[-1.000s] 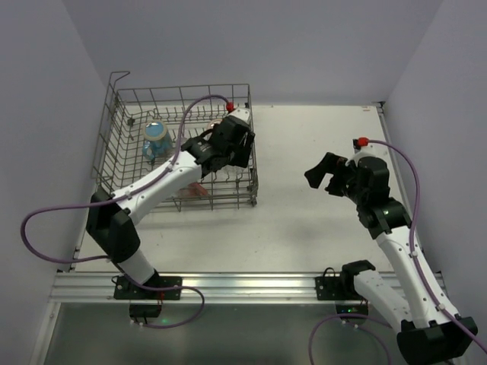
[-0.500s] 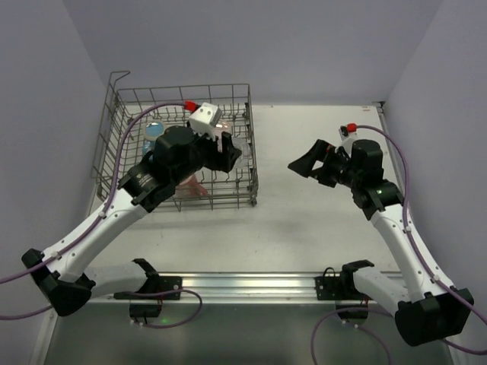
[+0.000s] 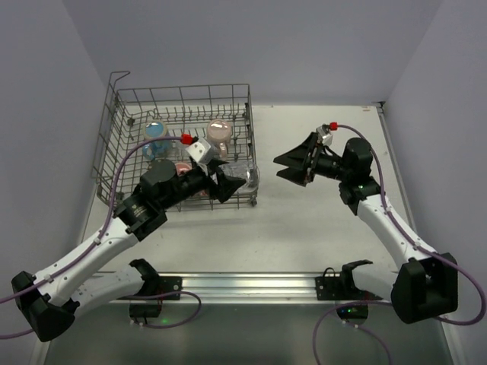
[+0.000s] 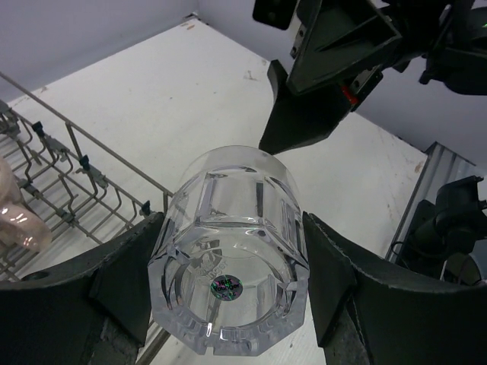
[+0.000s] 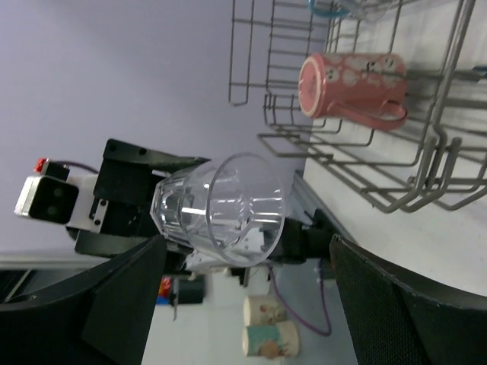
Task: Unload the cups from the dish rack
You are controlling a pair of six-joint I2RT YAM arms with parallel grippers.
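My left gripper [image 3: 237,181] is shut on the clear glass tumbler [image 3: 245,178] and holds it on its side in the air at the dish rack's [image 3: 122,144] right front corner. In the left wrist view the tumbler [image 4: 232,266] sits base-first between both pads. My right gripper [image 3: 279,166] is open wide, pointing left at the tumbler, a short gap away. In the right wrist view the tumbler's [image 5: 221,207] open mouth faces my open fingers [image 5: 125,304]. A pink-cream mug [image 3: 219,131], a blue cup [image 3: 156,131] and a pink mug [image 5: 350,80] stay in the rack.
The rack's tall wire side [image 3: 253,163] stands far behind the tumbler. Bare white tabletop [image 3: 319,220] lies right of the rack. Two patterned cups [image 5: 272,334] show beyond the table in the right wrist view. A metal rail [image 3: 251,285] runs along the near edge.
My left arm has drawn back out of the rack, carrying the tumbler to the rack's right front corner. My right gripper has swung left toward it with its jaws spread.
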